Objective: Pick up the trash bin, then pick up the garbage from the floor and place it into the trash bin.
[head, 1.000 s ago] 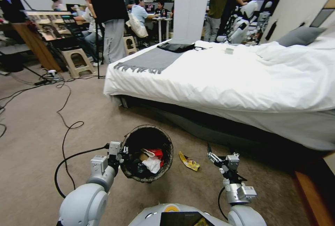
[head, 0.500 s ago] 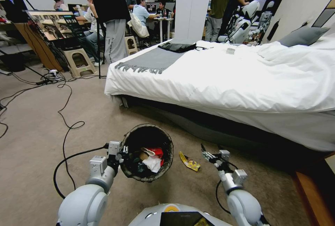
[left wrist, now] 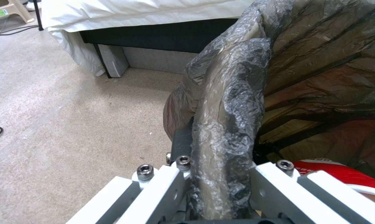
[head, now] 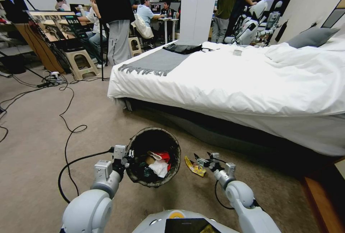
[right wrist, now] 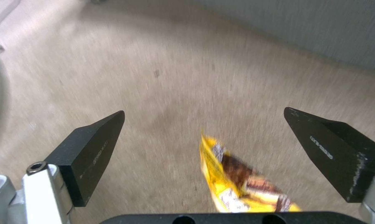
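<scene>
The trash bin [head: 172, 143], lined with a black bag, hangs just above the carpet in front of me. My left gripper [head: 128, 156] is shut on its near-left rim; in the left wrist view the fingers [left wrist: 171, 186] pinch the bag-covered rim [left wrist: 231, 118]. Inside lie a red-and-white cup [head: 161, 156] and a white tissue [head: 159, 168]. One piece of garbage, a yellow snack wrapper [head: 194, 167], lies on the floor right of the bin. My right gripper [head: 199, 161] is open, low over the wrapper [right wrist: 237, 179], which shows between its black fingertips [right wrist: 98, 140].
A bed [head: 233, 82] with white sheets and a dark base stands close behind and to the right. Black cables [head: 68, 136] loop over the carpet on the left. A wooden edge [head: 320, 197] borders the lower right. Stools and people fill the room behind.
My right arm has swung left and down, bringing its open gripper from right of the wrapper to just over it. The left gripper keeps holding the bin in place.
</scene>
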Controlling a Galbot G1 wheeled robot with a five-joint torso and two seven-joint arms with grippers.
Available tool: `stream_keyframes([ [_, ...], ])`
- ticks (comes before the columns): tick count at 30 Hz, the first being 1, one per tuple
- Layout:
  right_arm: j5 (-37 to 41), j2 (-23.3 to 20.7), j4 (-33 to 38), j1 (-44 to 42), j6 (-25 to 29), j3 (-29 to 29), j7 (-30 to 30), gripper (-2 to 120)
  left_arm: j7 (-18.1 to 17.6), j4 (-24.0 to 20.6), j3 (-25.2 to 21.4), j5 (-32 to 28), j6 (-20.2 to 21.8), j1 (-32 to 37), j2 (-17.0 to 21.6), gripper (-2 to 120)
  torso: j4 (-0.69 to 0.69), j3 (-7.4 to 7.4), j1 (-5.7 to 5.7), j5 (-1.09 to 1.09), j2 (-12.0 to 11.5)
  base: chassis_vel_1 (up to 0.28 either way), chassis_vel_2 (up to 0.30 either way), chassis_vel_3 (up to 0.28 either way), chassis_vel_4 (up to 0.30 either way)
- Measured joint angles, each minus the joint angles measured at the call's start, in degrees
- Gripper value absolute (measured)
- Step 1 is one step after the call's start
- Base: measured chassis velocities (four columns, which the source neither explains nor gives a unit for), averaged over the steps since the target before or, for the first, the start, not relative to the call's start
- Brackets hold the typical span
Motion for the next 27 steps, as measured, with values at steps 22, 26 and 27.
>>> stream_keyframes([
  [22,-10.69,4.04,-16.85,6.86,4.17,-1.97,0.54,100,0.22,0.01,0.3,-0.4,0.14,-0.87,0.23,1,-0.01,0.0,0.0,0.0,0.0,0.0,0.0,0.0,0.0],
  [26,-11.47,4.41,-18.99,7.6,5.03,-1.63,0.54,100,0.26,0.01,0.37,-0.42,0.15,-0.85,0.16,1,-0.01,0.0,0.0,0.01,0.0,0.0,0.0,0.0,0.0],
  [27,-11.69,4.55,-19.7,7.91,5.31,-1.52,0.54,100,0.27,0.02,0.37,-0.43,0.15,-0.84,0.16,1,0.0,0.0,0.0,0.0,0.0,0.0,0.0,0.0,0.0],
])
